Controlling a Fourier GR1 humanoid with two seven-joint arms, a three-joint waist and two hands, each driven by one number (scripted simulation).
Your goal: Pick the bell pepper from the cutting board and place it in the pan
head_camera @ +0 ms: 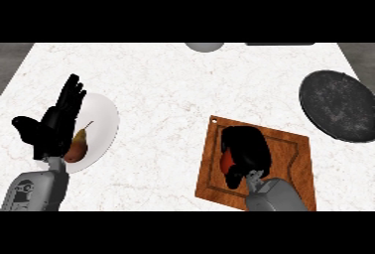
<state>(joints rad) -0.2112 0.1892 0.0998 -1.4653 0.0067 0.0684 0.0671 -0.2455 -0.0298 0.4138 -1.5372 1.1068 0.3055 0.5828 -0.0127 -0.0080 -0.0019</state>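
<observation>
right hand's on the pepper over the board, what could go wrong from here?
1. The right hand covers nearly all of the bell pepper; only a red sliver shows, so how it sits in the hand can't be checked before the lift.
2. The pan lies away from the cutting board, at the counter's right edge, so a late release could miss it.

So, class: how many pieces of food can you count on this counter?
2. A pear lies on the white plate at the left, behind the left hand. A red bell pepper sits on the cutting board, mostly hidden under the right hand.
</observation>
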